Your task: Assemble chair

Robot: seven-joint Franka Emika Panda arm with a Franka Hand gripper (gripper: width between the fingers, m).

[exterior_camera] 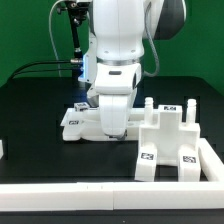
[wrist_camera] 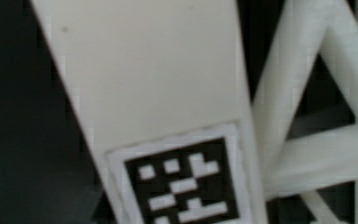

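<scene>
A flat white chair panel [exterior_camera: 82, 122] with a square tag lies on the black table, in the middle of the exterior view. My gripper [exterior_camera: 112, 130] is lowered straight onto this panel's right end, and its fingertips are hidden against the white plastic. The wrist view is very close up. It shows a long white panel [wrist_camera: 140, 90] with a black-and-white tag [wrist_camera: 179, 182], and beside it a white piece with crossing bars [wrist_camera: 309, 110]. No fingers show there. A blocky white chair piece [exterior_camera: 168, 140] with pegs and tags stands to the exterior view's right of the gripper.
A raised white border [exterior_camera: 100, 188] runs along the front and the right side of the black table. A small white piece [exterior_camera: 2, 148] shows at the exterior view's left edge. Black cables [exterior_camera: 68, 40] hang behind the arm.
</scene>
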